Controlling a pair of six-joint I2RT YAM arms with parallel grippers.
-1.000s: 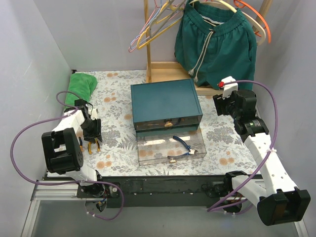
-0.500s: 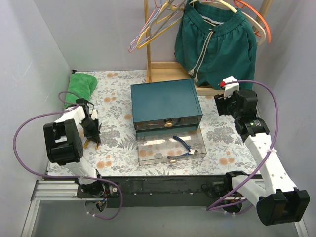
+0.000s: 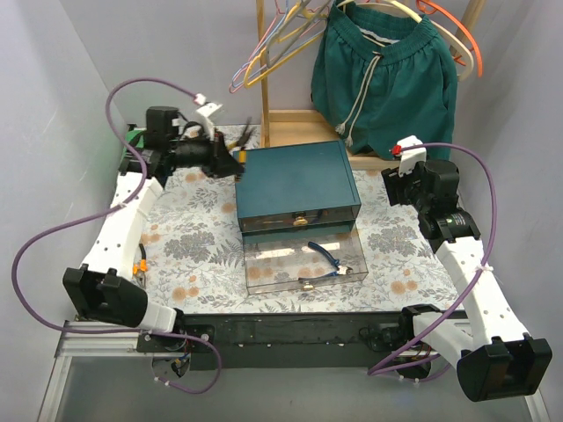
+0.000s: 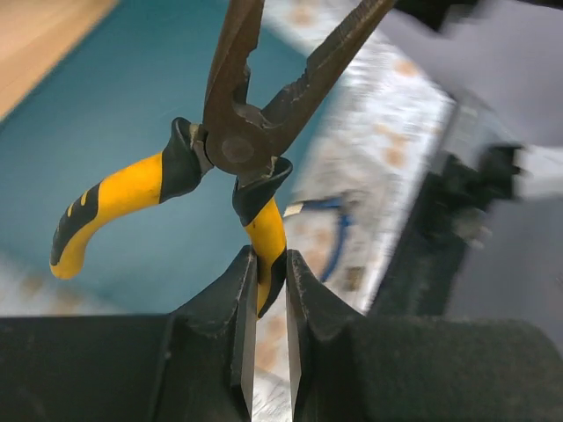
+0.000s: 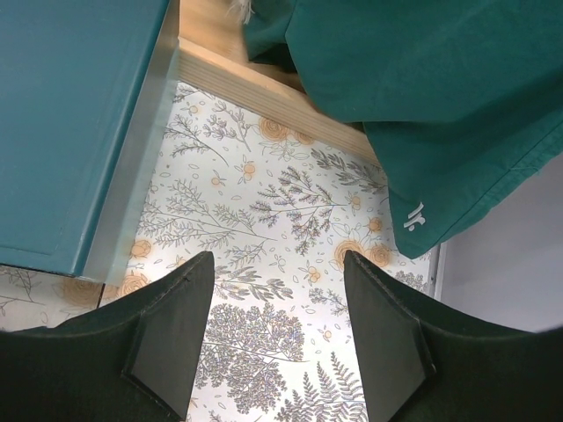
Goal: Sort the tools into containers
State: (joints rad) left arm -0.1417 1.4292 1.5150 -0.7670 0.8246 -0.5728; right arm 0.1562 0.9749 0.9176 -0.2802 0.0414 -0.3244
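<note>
My left gripper [image 3: 230, 158] is shut on one yellow-and-black handle of the pliers [image 3: 244, 143] and holds them in the air at the back left corner of the dark teal box [image 3: 296, 180]. In the left wrist view the pliers [image 4: 229, 149] hang open above the box top [image 4: 97, 123], held by my gripper [image 4: 266, 281]. The lower clear drawer [image 3: 264, 274] is pulled out in front and holds a blue-handled tool [image 3: 327, 261]. The upper drawer [image 3: 301, 218] is shut. My right gripper [image 3: 396, 186] is open and empty to the right of the box, over the floral mat [image 5: 264, 229].
A green folded cloth [image 3: 134, 141] lies at the back left, partly behind my left arm. A wooden rack [image 3: 290, 123] with hangers and green shorts [image 3: 387, 75] stands behind the box. A small orange object [image 3: 140, 263] lies near the left edge. Grey walls close both sides.
My left arm has lifted the pliers off the mat at the left and swung them up and back to the box's back left corner. The right arm has barely moved.
</note>
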